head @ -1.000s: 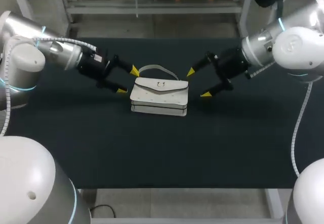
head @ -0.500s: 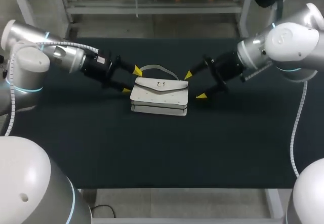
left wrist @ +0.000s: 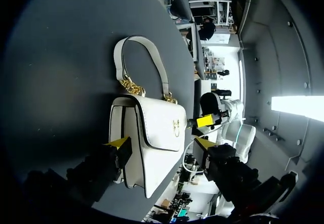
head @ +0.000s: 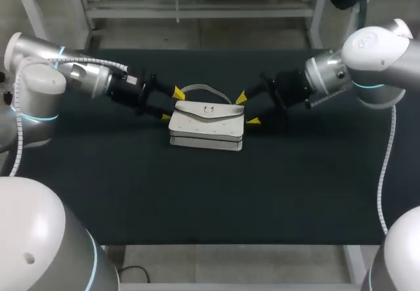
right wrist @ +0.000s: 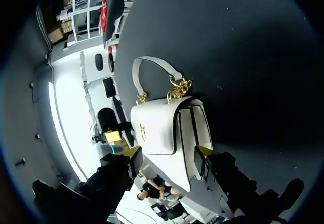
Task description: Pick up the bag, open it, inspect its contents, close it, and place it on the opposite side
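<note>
**Both claws flank white bag, mid-desk**

White leather flap handbag (head: 207, 125) lies at the middle of the dark desk (head: 197, 192). Flap is shut, with the gold clasp (head: 209, 110) facing up. The white strap handle (head: 205, 90) lies on the far side, joined by gold chain links (left wrist: 132, 87).

Left arm comes in low from the left. Left claw (head: 170, 105) is at the bag's left end, fingers apart, bag end between the yellow tips. Right arm mirrors it from the right. Right claw (head: 247, 109) is at the bag's right end, fingers apart, straddling that end. The claws face each other across the bag. Firm grip from both sides not visible on either.
</note>
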